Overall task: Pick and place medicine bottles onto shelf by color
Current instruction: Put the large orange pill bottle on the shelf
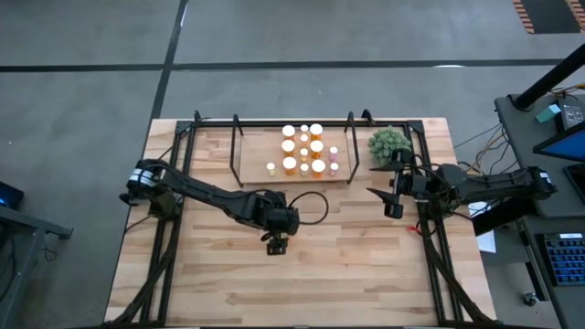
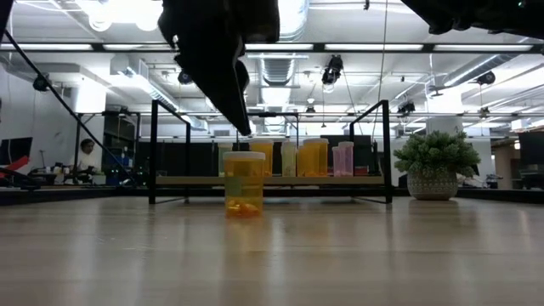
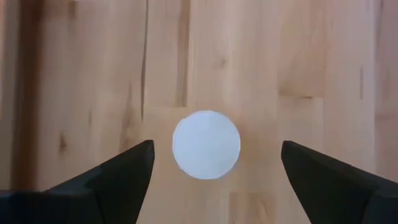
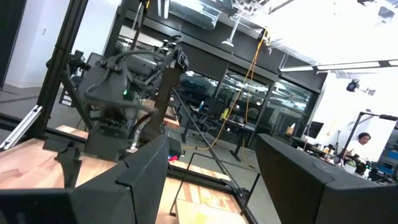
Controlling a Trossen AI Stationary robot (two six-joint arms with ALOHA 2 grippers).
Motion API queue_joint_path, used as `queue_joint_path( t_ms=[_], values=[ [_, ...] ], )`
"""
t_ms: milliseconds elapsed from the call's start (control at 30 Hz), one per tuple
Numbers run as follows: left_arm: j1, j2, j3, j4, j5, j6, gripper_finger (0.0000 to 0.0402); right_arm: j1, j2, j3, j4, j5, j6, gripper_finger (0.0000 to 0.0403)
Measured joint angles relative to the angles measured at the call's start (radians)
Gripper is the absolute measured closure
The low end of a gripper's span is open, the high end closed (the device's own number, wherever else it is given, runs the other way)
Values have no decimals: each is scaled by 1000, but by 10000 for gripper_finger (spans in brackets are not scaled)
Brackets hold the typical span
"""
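Fingers of the left gripper (image 3: 211, 163) stand wide above an amber bottle (image 2: 244, 183) upright on the tabletop (image 1: 366, 265), touching nothing. Farther back, more bottles (image 1: 303, 149) crowd the shelf (image 1: 251, 164). Beside it, the right gripper (image 1: 393, 206) hovers, fingers apart, empty.

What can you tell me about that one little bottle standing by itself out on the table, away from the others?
The lone bottle is a small cylinder with a see-through amber-orange body and a round white cap; it looks like plastic. It stands upright on the wooden tabletop, in front of the shelf and apart from the bottles there. The left end effector hangs right above it, fingers spread to either side, touching nothing.
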Motion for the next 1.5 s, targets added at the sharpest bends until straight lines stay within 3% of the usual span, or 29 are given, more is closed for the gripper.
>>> queue_joint_path(
  t_ms=[500, 1100, 1333, 1500],
  values=[
    [25, 7, -136, 178, 29, -29, 71, 0, 0, 0, -3, 6, -2, 172],
    [25, 6, -136, 182, 32, -26, 209, -3, 0, 0, -3, 9, -2, 172],
    [25, -7, -134, 168, 21, -26, 212, -3, 0, 0, -3, 9, 0, 172],
    [47, -85, -103, 85, 8, -33, 211, -3, 0, -1, -5, 9, 0, 172]
  ],
)
